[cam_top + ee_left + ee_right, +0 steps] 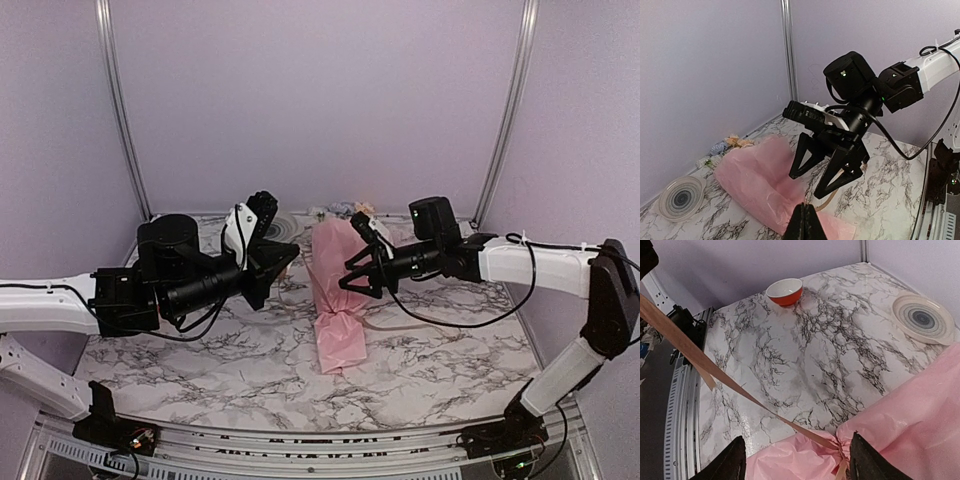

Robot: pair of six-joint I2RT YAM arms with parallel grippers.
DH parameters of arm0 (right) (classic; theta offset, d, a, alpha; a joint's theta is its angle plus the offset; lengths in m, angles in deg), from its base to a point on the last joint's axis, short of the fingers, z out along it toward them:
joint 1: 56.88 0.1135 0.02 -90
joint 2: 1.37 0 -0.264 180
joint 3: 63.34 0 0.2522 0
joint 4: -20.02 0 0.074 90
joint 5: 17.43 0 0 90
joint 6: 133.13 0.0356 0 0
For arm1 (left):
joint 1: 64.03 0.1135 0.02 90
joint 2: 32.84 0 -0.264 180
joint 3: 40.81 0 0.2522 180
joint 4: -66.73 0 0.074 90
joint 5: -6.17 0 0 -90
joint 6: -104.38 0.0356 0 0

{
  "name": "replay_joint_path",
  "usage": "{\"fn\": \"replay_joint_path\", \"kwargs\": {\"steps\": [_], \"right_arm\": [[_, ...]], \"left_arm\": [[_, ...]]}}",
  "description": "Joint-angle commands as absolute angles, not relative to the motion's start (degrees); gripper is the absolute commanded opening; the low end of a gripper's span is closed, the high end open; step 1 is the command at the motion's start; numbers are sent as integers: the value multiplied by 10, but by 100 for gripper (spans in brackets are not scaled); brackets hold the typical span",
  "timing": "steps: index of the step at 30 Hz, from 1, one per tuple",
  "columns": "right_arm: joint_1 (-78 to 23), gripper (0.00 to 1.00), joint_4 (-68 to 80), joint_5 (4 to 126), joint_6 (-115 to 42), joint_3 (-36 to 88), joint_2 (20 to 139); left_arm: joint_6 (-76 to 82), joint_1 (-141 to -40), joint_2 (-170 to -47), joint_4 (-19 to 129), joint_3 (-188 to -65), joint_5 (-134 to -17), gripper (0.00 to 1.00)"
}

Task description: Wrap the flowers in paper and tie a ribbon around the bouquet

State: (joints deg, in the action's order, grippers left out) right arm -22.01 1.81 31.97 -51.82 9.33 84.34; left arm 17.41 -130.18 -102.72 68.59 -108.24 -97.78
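The bouquet [338,335] lies on the marble table, a pink paper [920,410] bundle pinched at the waist. Its flowers [735,142] peek out at the far wide end. A tan ribbon [740,387] runs taut and raised from that waist toward my left gripper [292,254]. That gripper [806,206] is shut on the ribbon, just left of the bundle. A loose bit of ribbon [836,200] curls on the table by the waist. My right gripper [350,277] hovers open over the waist, with its fingers [737,457] on either side of the knot and touching nothing.
A striped plate [280,225] sits at the back left, behind my left wrist. An orange-red bowl [785,290] stands on the left side of the table. Purple walls and metal posts [118,110] close off the back and sides.
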Motion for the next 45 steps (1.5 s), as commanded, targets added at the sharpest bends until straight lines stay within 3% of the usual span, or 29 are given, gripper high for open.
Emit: {"fn": "replay_joint_path", "kwargs": {"steps": [1,7,11,13,19,22,27,31,32,34,37,41,45], "right_arm": [[-202,68,27,265,-575,124,890],[-168,69,87,287,-577,122,940],[-168,62,93,325,-565,141,975],[-168,53,96,331,-561,147,988],[-169,13,88,334,-562,154,992],[-176,0,79,343,-556,147,976],[-183,0,104,345,-511,128,959],[-187,0,96,362,-481,131,963],[-187,0,97,366,-474,130,963],[-187,0,100,369,-457,129,965],[-186,0,107,379,-418,128,968],[-187,0,119,387,-353,124,973],[-187,0,136,397,-298,115,975]], "left_arm": [[181,-1307,-1018,707,-1074,-992,0],[186,-1309,-1024,707,-1076,-996,0],[186,-1309,-1020,707,-1074,-999,0],[186,-1309,-1015,707,-1070,-1002,0],[185,-1309,-1008,707,-1056,-1022,0],[178,-1307,-1003,707,-1012,-1069,0],[131,-1303,-1075,700,-918,-1102,0],[124,-1303,-1186,728,-932,-1086,0],[131,-1303,-1204,730,-942,-1091,6],[135,-1302,-1250,741,-963,-1106,42],[137,-1294,-1257,793,-958,-1085,69],[153,-1268,-1258,908,-940,-981,84],[170,-1255,-1320,955,-988,-1023,84]]}}
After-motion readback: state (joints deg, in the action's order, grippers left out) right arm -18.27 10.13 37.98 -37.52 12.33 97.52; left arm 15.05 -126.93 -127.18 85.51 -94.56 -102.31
